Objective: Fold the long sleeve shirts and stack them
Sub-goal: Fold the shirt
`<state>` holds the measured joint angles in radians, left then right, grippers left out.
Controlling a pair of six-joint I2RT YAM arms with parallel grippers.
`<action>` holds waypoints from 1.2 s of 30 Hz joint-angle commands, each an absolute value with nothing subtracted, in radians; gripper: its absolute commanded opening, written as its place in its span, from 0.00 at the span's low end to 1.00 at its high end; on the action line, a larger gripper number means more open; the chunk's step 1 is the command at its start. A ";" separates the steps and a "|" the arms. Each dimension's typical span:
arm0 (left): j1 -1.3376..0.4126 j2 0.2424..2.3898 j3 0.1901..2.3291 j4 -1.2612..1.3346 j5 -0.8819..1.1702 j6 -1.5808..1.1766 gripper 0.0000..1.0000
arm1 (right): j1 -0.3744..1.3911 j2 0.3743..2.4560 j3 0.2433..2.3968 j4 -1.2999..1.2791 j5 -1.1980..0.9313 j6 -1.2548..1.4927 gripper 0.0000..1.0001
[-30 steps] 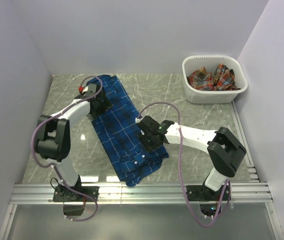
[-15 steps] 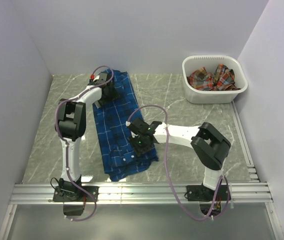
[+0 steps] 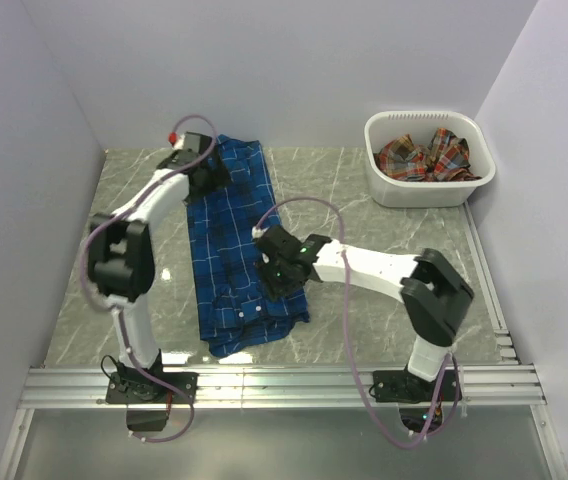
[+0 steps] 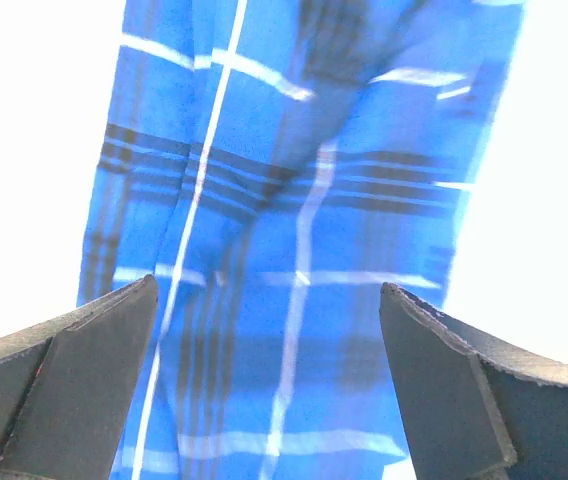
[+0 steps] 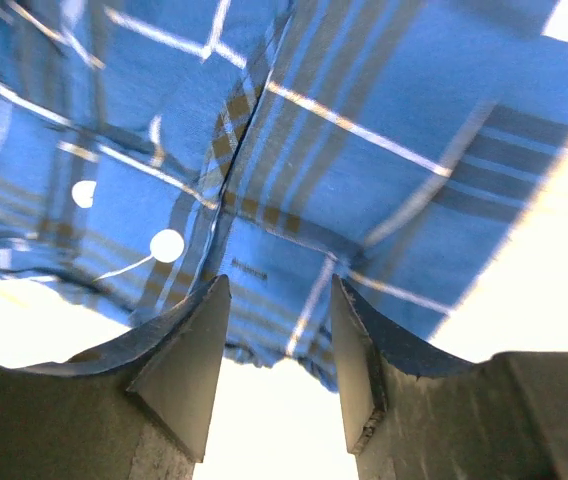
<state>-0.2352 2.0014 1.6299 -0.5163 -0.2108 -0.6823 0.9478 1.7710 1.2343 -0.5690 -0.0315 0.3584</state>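
The royal blue plaid long sleeve shirt (image 3: pixel 229 230) lies folded into a long narrow strip on the marble table (image 3: pixel 394 240), running from the far side toward the near edge. My left gripper (image 3: pixel 209 178) hovers over its far end, jaws wide open, with only blue cloth (image 4: pixel 294 200) below the left gripper (image 4: pixel 266 290). My right gripper (image 3: pixel 272 275) sits over the strip's right edge near the buttoned end. Through the right wrist camera the right gripper (image 5: pixel 279 285) stands partly open with nothing between its fingers, the shirt's edge (image 5: pixel 364 120) just beyond them. A red-orange plaid shirt (image 3: pixel 424 155) lies crumpled in the basket.
The white plastic basket (image 3: pixel 426 192) stands at the far right corner. Plain walls close in the left, back and right sides. An aluminium rail (image 3: pixel 284 385) runs along the near edge, where both arm bases are bolted.
The blue shirt has swung from a slanted lie to nearly straight and shifted left. The left gripper moved to the shirt's far end; the right gripper moved slightly left.
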 commanded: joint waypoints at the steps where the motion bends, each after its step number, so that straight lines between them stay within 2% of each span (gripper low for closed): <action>1: -0.235 1.704 1.571 -0.527 -0.255 -0.735 0.99 | 0.893 1.637 1.255 -0.588 0.040 0.391 0.54; 6: -0.235 1.453 1.308 -0.594 -0.253 -0.773 0.99 | 0.755 1.517 1.171 -0.563 -0.061 0.462 0.60; 10: -0.235 1.246 1.097 -0.666 -0.195 -0.799 0.99 | 0.644 1.451 1.039 -0.511 -0.187 0.515 0.75; 13: -0.235 1.102 0.910 -0.690 -0.067 -0.847 0.99 | 0.634 1.417 0.982 -0.502 -0.186 0.529 0.79; 19: -0.236 0.866 0.622 -0.697 0.118 -0.978 0.99 | 0.634 1.414 0.841 -0.395 -0.282 0.620 0.78; 24: -0.236 0.828 0.525 -0.715 0.178 -1.025 0.98 | 0.634 1.424 0.749 -0.304 -0.339 0.695 0.74; 36: -0.248 0.945 0.420 -0.586 0.242 -1.037 0.89 | 0.634 1.514 0.715 -0.186 -0.428 0.732 0.71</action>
